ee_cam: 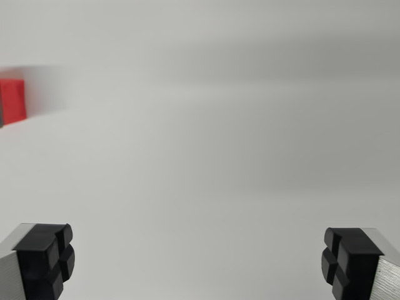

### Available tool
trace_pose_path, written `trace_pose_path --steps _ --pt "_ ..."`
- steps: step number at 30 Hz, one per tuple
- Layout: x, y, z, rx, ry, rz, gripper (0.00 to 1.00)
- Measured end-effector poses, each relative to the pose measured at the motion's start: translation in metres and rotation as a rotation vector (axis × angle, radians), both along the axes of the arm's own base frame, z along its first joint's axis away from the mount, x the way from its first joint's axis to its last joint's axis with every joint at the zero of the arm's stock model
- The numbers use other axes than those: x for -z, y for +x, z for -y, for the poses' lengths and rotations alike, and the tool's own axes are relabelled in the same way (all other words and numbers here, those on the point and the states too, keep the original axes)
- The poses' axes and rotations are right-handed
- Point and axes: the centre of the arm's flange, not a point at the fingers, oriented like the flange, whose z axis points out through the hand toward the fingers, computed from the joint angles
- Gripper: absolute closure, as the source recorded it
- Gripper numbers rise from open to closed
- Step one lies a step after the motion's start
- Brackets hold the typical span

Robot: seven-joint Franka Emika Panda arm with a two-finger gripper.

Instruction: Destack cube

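Observation:
A red cube [12,100] shows at the wrist view's far left edge, partly cut off by the frame, resting on a pale grey surface. A sliver of something darker sits at its lower left corner; I cannot tell what it is. My gripper [197,262] is at the bottom of the view, open wide, with its two black padded fingertips [45,257] near the lower corners. Nothing lies between them. The cube is far ahead and to the left of the fingers.
The pale grey surface [206,156] fills the rest of the view, with soft shadow bands across the upper part.

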Motion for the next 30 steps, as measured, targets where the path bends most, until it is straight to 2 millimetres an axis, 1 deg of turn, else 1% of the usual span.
trace_pose_path --steps 12,30 --pt "0.014 0.004 -0.022 0.001 0.003 -0.006 0.00" --pt "0.044 0.012 -0.068 0.005 0.009 -0.019 0.00"
